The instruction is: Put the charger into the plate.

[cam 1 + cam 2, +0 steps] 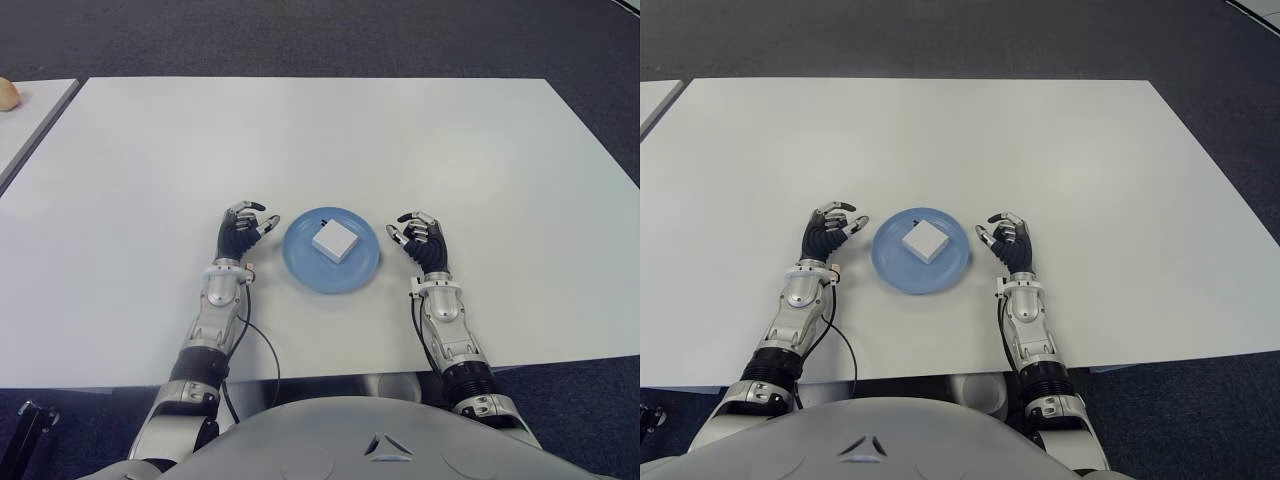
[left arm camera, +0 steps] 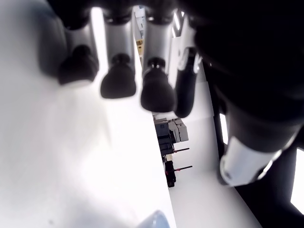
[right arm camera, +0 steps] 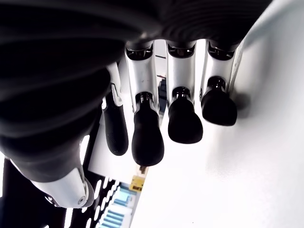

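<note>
Looking down at a white table (image 1: pixel 320 140) taking up most of both eye views. Seeing dark carpet (image 1: pixel 300 40) running beyond its far edge and down its right side. Noticing a second pale table (image 1: pixel 25 115) standing just beside it on the left, across a narrow dark gap, and carrying a small beige rounded thing (image 1: pixel 6 93), partly cut off by the picture's edge.

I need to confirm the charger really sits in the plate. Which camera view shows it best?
The left eye view: the white charger lies in full sight inside the blue plate, between both empty hands. The right eye view shows the same scene. The left wrist view catches only a sliver of plate rim, and the right wrist view shows neither.
</note>
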